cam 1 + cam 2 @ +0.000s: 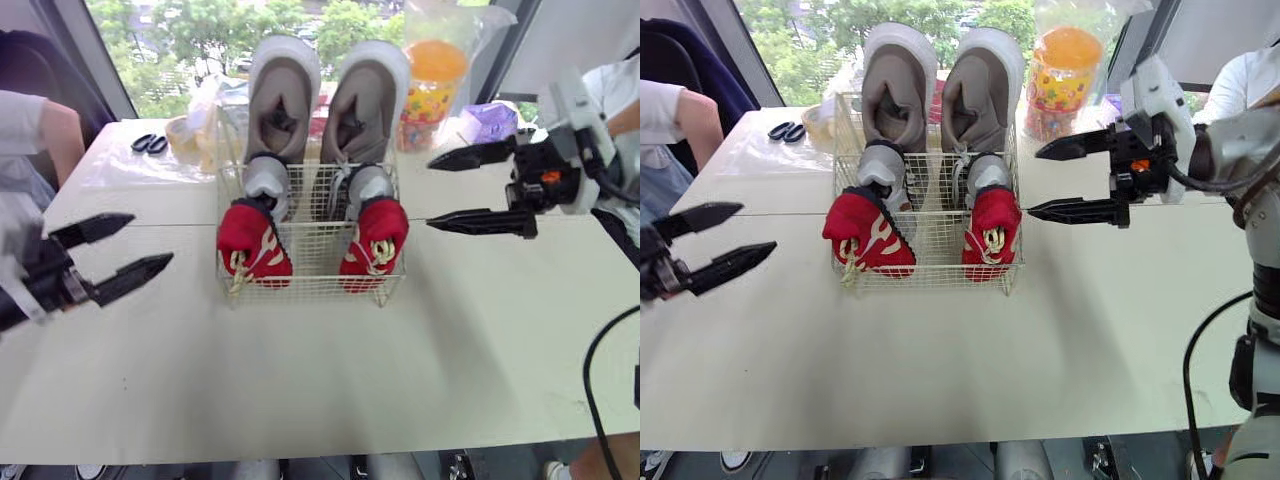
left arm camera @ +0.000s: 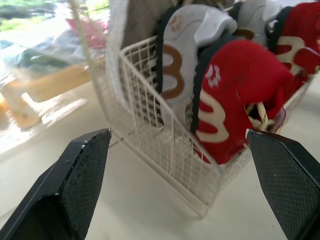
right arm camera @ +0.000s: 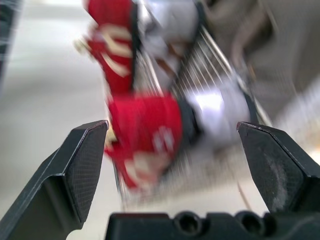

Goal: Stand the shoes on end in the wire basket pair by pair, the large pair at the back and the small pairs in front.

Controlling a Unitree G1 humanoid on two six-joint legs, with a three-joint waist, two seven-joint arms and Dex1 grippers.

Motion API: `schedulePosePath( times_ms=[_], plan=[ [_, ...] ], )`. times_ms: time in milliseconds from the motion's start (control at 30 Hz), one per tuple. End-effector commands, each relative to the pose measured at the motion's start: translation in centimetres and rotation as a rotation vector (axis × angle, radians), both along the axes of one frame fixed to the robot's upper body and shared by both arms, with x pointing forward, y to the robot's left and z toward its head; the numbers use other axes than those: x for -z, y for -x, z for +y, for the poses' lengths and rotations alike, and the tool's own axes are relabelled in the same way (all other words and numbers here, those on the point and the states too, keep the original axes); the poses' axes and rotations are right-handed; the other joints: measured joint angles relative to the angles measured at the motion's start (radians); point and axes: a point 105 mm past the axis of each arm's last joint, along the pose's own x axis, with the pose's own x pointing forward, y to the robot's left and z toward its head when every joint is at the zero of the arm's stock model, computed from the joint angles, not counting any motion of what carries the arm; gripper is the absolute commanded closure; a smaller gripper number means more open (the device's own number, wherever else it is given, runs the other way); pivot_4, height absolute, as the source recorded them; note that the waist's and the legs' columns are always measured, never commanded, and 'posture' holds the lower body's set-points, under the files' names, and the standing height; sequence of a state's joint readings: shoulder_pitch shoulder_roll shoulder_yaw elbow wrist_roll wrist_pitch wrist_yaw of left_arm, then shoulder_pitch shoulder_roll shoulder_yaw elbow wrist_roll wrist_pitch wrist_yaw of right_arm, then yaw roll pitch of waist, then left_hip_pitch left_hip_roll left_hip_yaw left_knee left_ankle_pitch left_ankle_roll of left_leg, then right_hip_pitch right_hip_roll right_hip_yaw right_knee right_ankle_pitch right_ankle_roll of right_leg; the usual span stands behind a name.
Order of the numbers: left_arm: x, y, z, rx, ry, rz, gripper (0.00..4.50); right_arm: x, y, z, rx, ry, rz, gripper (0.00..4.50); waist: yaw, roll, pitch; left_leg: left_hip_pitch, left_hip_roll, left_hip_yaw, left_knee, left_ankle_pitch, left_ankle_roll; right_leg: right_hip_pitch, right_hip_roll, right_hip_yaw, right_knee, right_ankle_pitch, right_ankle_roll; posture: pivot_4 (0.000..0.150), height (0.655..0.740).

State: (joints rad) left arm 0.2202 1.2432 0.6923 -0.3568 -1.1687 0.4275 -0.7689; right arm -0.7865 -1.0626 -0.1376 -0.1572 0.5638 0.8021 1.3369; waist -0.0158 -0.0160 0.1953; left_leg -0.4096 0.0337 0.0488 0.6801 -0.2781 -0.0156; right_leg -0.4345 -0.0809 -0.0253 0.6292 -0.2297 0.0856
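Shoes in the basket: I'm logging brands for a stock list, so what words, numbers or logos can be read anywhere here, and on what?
"3", or possibly "B": a brown mark on the side of the grey shoe; I cannot tell which character it is.
The same mark, in white, on the red shoe.
Orange tub: coloured print, too small to read.
No other legible text.

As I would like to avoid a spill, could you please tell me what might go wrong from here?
The red shoes bulge over the front rim of the wire basket, laces dangling; a bump might tip them out.
The open right tool hangs close to the basket's side; a finger could catch the wire and drag it.
The large grey shoes stand well above the rim and could topple if jolted.
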Motion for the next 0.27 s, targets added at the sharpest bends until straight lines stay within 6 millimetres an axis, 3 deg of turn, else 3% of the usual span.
schedulePosePath(
  times_ms=[33,267],
  plan=[
    [-0.7,-0.4,-0.3,0.069,-0.033,0.020,0.06,-0.9,1.1,-1.4,0.059,0.012,-0.051,0.00,0.000,0.001,0.000,0.000,0.000,0.001,0.000,0.000,0.000,0.000,0.000,0.001,0.000,0.000,0.000,0.150,0.7400],
    [-1.3,-0.9,-1.1,0.148,-0.056,0.064,0.06,0.1,1.9,-2.5,0.117,0.025,-0.036,0.00,0.000,0.001,0.000,0.001,0.001,0.001,-0.003,0.000,0.000,-0.002,0.001,0.001,0.002,0.000,0.000,0.150,0.7400]
  ],
)
